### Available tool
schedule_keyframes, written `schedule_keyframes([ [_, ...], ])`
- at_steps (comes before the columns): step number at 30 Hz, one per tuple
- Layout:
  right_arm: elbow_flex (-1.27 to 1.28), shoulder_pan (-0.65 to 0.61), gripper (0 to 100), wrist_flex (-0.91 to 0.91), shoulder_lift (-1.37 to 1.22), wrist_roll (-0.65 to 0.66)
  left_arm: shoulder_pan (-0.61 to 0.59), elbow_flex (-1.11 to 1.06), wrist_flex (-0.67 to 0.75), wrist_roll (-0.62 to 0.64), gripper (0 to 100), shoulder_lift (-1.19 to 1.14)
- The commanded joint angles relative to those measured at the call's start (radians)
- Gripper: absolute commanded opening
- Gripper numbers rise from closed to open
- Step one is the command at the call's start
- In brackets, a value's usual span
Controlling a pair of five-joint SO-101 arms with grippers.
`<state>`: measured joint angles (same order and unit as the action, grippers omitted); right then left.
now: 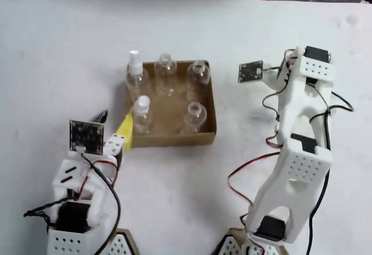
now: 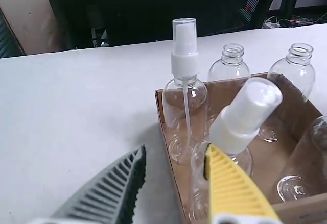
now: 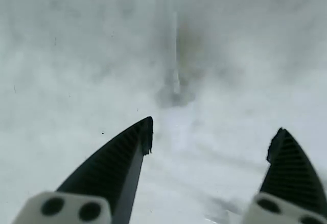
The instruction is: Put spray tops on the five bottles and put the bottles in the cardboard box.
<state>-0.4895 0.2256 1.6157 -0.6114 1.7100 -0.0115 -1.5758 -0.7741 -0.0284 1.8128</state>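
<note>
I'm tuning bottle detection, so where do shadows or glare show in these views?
High view: table evenly bright, faint shadow beside the right arm. Left wrist view: small glints on the bottles, dark room behind. Right wrist view: a dark streak, likely shadow, on the table ahead of the right gripper.

High overhead; left wrist shares box (image 1: 168, 139); right wrist near table (image 3: 76, 55)

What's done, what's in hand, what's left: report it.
Done: all five bottles stand in the cardboard box; the far-left bottle and near-left bottle are capped. In hand: the left gripper, open, sits beside the near-left bottle, whose spray top looks tilted. Left: three bottles have bare necks; the right gripper hangs open over the table.
</note>
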Motion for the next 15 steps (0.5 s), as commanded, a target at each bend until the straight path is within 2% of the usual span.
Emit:
schedule_keyframes([
  [1, -0.044, -0.015, 29.6, -0.012, 0.088, -0.068, 0.012, 0.057, 0.005, -0.009, 18, 0.007],
  [3, -0.044, -0.01, 23.3, -0.004, 0.102, -0.143, 0.012, 0.057, 0.005, -0.009, 18, 0.007],
  [7, -0.044, 0.018, 0.0, -0.01, 0.145, -0.362, 0.012, 0.057, 0.005, -0.009, 18, 0.007],
  [10, -0.043, 0.074, 6.3, -0.01, 0.16, -0.532, 0.012, 0.057, 0.005, -0.009, 18, 0.007],
  [13, -0.035, 0.136, 0.9, -0.004, 0.145, -0.643, 0.012, 0.057, 0.005, -0.009, 18, 0.007],
  [15, -0.034, 0.171, 2.2, 0.028, 0.128, -0.675, 0.012, 0.057, 0.005, -0.009, 18, 0.007],
])
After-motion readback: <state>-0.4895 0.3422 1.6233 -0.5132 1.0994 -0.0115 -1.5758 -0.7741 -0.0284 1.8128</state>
